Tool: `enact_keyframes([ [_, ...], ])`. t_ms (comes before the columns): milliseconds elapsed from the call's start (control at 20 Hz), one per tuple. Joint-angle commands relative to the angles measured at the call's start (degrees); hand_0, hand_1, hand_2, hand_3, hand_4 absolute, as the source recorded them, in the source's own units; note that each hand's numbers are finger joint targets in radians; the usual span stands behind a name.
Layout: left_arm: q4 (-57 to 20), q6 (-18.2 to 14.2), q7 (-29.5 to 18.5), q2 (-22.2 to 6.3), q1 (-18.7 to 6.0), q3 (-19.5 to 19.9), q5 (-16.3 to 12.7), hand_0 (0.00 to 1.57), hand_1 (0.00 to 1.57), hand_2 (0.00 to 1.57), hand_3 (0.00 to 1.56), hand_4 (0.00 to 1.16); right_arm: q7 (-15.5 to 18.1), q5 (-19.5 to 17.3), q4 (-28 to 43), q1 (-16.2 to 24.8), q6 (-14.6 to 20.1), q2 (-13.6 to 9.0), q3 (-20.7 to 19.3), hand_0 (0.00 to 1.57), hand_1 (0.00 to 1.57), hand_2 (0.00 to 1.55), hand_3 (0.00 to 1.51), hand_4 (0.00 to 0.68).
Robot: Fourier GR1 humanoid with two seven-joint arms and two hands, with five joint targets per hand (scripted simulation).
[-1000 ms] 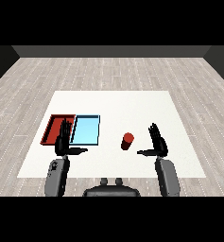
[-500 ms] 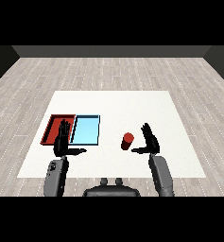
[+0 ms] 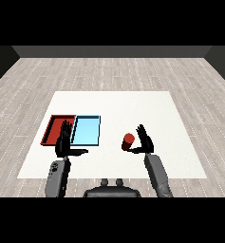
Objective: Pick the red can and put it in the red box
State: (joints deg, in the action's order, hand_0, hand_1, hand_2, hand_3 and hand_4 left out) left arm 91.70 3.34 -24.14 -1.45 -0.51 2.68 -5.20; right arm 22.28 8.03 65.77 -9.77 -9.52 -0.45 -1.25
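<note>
The red can point(image 3: 128, 141) stood upright just left of the right hand point(image 3: 145, 143), whose fingers point(image 3: 142, 131) were spread wide. The left hand point(image 3: 64, 144) was open too, its fingers overlapping the red tray point(image 3: 53, 130).

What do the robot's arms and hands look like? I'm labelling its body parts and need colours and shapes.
Both forearms are grey, smooth and rounded, coming in from the lower corners. The left forearm has a small dark marking near the wrist. Each ends in a black hand with slim black fingers and a thumb: the left hand and the right hand. No cables or sleeves show.
</note>
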Motion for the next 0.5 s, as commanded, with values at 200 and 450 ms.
enact_keyframes([
  [200, -1.8, -0.7, 1.5, -0.5, -2.9, 0.9, -0.6, 0.00, 0.00, 0.00, 0.00, 0.00, 1.0, 0.6, -4.2, -1.7, -0.4, 0.2, -0.1, 0.00, 0.00, 0.00, 0.00, 0.000],
  [450, -3.5, -0.1, 1.1, -1.9, -5.6, 2.8, -1.2, 0.00, 0.00, 0.00, 0.00, 0.00, 5.4, 1.6, -13.1, -6.5, -0.8, 0.4, 0.2, 0.00, 0.00, 0.00, 0.00, 0.000],
])
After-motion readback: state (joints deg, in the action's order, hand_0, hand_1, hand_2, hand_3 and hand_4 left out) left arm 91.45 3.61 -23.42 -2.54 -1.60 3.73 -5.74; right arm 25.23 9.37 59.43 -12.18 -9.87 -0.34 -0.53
